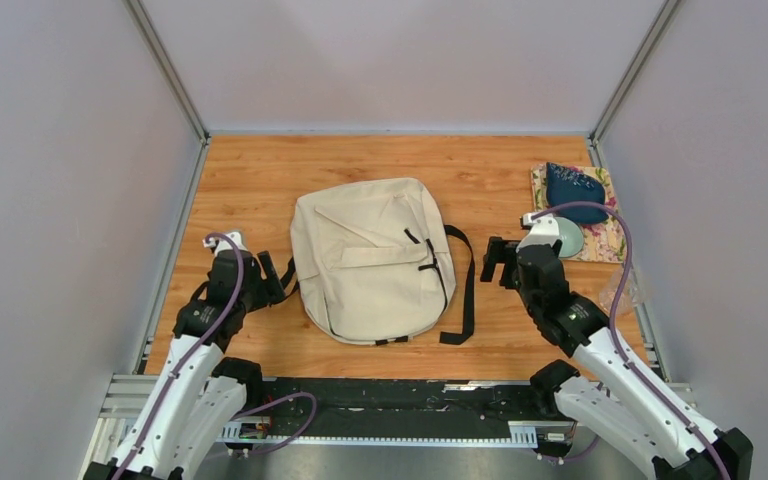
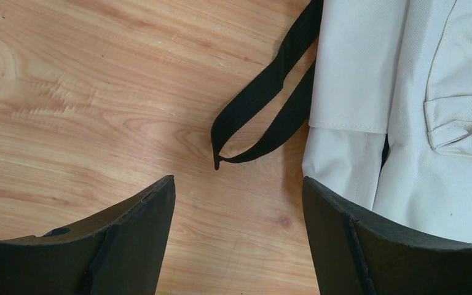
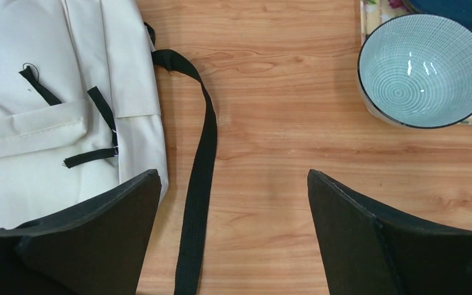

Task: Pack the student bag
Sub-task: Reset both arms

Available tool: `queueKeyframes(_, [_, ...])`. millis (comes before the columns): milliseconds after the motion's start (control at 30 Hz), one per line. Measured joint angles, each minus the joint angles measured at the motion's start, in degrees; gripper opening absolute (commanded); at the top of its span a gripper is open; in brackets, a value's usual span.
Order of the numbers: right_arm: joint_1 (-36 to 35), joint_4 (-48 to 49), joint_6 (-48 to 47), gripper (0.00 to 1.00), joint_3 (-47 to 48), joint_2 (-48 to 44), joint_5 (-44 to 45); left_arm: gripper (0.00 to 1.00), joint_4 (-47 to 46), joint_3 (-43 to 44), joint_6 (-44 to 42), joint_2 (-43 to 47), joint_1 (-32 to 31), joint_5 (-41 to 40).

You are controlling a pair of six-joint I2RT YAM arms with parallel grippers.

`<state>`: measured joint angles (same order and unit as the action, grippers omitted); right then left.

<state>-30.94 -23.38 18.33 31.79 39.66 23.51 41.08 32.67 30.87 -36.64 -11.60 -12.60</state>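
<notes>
Near the left edge of the bench (image 1: 260, 180), left gripper (image 1: 282, 272): released, fingers wide, nothing between, just beside a looped black strap (image 2: 264, 104). Mid-bench, student bag (image 1: 375, 258): lying flat, flap pocket up. Right of it, 1 long strap (image 1: 468, 290) trailing on the wood. Then right gripper (image 1: 493, 262): likewise spread, grasping nothing. Far-right corner: teal bowl (image 3: 425, 70) on a floral mat (image 1: 605, 240), dark blue pouch (image 1: 573, 186) behind.
</notes>
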Motion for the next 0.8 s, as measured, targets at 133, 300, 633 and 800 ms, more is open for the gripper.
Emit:
queueKeyframes(133, [0.0, 0.5, -1.7, 0.94, 2.8, 3.1, 0.4, 0.83, 0.5, 0.0, -0.5, 1.3, 0.0, -0.4])
queueKeyframes(300, [0.0, 2.0, -2.3, 0.94, 3.5, 5.2, -1.1, 0.83, 0.8, -0.1, -0.7, 2.6, 0.0, -0.4])
queueKeyframes(633, [0.0, 3.1, -2.6, 0.95, 3.5, 5.4, -5.1, 0.84, 0.7, -0.6, -1.2, 3.7, 0.0, -0.4])
queueKeyframes(800, [0.0, 3.2, -2.6, 0.95, 3.5, 5.0, -5.5, 0.84, 0.6, -0.7, -1.2, 3.7, 0.0, -0.3])
